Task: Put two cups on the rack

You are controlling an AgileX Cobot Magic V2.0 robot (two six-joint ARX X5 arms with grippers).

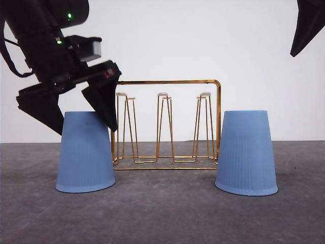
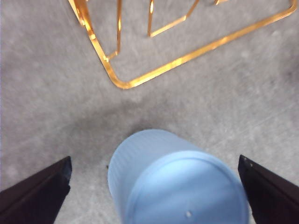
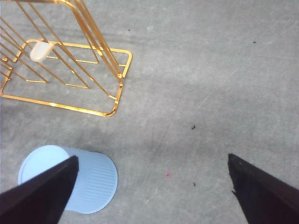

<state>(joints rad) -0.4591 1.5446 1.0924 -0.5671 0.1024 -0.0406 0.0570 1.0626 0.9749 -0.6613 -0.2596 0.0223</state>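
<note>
Two light-blue ribbed cups stand upside down on the grey table, one [image 1: 85, 155] left of the gold wire rack [image 1: 167, 127] and one [image 1: 247, 155] right of it. My left gripper [image 1: 86, 127] is open and straddles the top of the left cup, one finger on each side; from the left wrist the cup [image 2: 173, 182] sits between the spread fingers [image 2: 39, 193]. My right gripper [image 3: 152, 196] hangs open, high above the table, with the right cup [image 3: 88, 179] below and off to one side of it. Its dark finger [image 1: 307, 23] shows at the top right corner.
The rack's three white-tipped pegs [image 1: 162, 95] stand bare between the cups. Its wire base [image 2: 154, 74] lies just beyond the left cup. Grey table [image 1: 167, 213] stretches in front of both cups, a white wall behind.
</note>
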